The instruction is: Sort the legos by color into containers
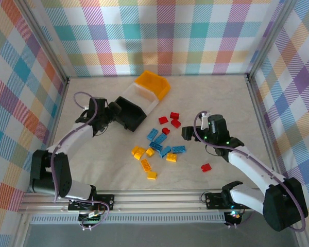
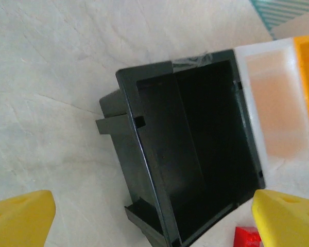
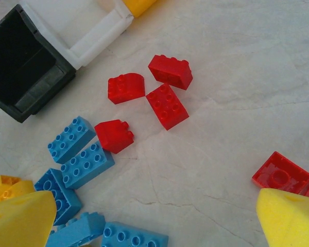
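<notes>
Right gripper point(image 3: 154, 218) and left gripper point(image 2: 153, 218) both spread, empty; right: centre on one red lego point(image 3: 166, 105), descend square.

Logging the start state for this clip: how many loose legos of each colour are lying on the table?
Red legos: 5
Blue legos: 5
Yellow-orange legos: about 6; two lie touching and are hard to tell apart
Total: about 16, all loose on the table
</notes>
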`<state>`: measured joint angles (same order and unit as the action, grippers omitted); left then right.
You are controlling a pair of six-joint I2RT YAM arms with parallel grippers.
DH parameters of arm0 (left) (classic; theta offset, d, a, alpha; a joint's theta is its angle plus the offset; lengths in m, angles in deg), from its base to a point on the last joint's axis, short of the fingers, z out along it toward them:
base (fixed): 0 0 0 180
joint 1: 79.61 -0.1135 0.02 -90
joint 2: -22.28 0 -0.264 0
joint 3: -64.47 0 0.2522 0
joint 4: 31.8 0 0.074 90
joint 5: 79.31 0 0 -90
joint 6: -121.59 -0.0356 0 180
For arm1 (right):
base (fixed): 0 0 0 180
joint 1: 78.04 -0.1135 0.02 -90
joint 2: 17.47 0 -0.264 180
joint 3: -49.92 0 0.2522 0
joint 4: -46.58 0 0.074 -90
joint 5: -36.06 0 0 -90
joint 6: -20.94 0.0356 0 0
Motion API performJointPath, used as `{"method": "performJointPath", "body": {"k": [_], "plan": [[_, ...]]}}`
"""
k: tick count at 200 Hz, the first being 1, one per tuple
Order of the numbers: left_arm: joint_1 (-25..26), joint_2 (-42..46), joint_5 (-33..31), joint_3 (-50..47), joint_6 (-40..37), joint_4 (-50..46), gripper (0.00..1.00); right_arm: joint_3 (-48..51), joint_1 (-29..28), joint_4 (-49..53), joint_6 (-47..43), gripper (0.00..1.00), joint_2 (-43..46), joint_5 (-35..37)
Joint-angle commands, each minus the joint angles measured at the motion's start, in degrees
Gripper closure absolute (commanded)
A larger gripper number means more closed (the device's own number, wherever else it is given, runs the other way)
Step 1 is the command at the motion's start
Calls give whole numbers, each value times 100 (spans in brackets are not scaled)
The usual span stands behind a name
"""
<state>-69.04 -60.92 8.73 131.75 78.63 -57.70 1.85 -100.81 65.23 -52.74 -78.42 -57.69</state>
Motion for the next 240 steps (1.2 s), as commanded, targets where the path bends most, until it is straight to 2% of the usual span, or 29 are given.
{"method": "performJointPath", "body": {"k": [1, 46, 98, 118, 143, 185, 226, 240], "plan": [[112, -329, 48, 284, 112, -122, 3, -199, -39, 142, 57, 0, 181, -127], [207, -977, 51, 596, 34, -82, 12, -110, -42, 94, 49, 0, 155, -204], [218, -1332, 45, 886, -321, -332, 22, -119, -44, -61, 29, 0, -43, -245], [225, -1495, 101, 1068, -520, -701, 29, -137, -44, -120, 38, 0, -140, -271], [226, -1786, 230, 1392, -818, -1055, 31, -131, -44, -150, 49, 0, -213, -284], [226, -1990, 327, 1668, -1104, -1338, 40, -129, -48, -139, 28, 0, -189, -231], [226, -2237, 505, 2036, -1504, -1718, 55, -135, -42, -117, 22, 0, -198, -188], [227, -2342, 559, 2194, -1679, -1914, 56, -134, -44, -106, 28, 0, -218, -183]]}}
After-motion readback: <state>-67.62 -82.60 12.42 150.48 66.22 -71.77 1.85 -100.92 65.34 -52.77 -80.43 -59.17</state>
